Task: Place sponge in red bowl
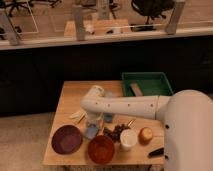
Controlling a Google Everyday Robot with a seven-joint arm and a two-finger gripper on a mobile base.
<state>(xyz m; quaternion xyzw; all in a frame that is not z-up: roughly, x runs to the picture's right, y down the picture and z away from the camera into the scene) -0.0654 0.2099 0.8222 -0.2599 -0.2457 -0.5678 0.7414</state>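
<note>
At the lower left of the desk point(70, 95) sits a purple bowl point(66, 139). Just right of it the hand point(92, 122) points down at the blue sponge point(91, 132), which lies at its tip, just up-left of the red bowl point(101, 149) and outside it; I cannot tell whether the hand is clamped on it. Further right stand a white cup point(128, 138) and a round fruit point(145, 134), with a green bin point(147, 80) at the desk's upper right.
</note>
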